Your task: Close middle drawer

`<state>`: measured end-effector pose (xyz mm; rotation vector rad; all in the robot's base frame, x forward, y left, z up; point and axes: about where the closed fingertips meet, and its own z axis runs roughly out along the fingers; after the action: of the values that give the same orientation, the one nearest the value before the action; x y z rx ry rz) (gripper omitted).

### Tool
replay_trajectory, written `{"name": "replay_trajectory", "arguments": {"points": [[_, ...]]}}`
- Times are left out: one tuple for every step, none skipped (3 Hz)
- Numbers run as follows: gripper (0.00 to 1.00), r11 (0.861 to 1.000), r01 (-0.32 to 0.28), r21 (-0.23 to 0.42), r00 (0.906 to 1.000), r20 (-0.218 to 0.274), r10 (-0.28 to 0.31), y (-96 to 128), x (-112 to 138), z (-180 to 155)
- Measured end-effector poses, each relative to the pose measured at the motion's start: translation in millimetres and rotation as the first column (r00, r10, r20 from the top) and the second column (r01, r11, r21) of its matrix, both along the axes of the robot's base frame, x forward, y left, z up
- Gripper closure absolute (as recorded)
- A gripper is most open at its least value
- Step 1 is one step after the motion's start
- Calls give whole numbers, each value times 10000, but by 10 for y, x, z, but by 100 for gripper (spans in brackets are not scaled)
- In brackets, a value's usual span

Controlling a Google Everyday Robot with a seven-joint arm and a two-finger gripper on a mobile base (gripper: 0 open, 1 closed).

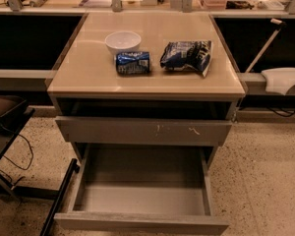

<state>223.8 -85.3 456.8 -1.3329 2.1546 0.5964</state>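
Note:
The middle drawer (141, 223) is pulled far out at the bottom of the view. It has a plain grey front and an empty grey box interior (142, 181). Above it sits the grey drawer front with pale scratch marks (142, 131), out a little from the cabinet. My gripper (281, 79) is out of view. It is well apart from the middle drawer and touches nothing on the cabinet.
On the tan cabinet top (88, 80) stand a white bowl (123, 41), a blue can on its side (132, 63) and a blue chip bag (187, 55). A black stand (5, 127) and a black bar (59, 195) are on the floor at left.

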Motion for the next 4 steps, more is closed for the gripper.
{"name": "replay_trajectory", "arguments": {"points": [[0,9973,-152,721,9999,-67,158,14,291,-403],[0,9892,-72,1465,9987,-487,145,136,560,-776],[0,9892,-72,1465,9987,-486,144,134,557,-775],[0,9887,47,1497,9992,-388,11,194,771,-810]]}}
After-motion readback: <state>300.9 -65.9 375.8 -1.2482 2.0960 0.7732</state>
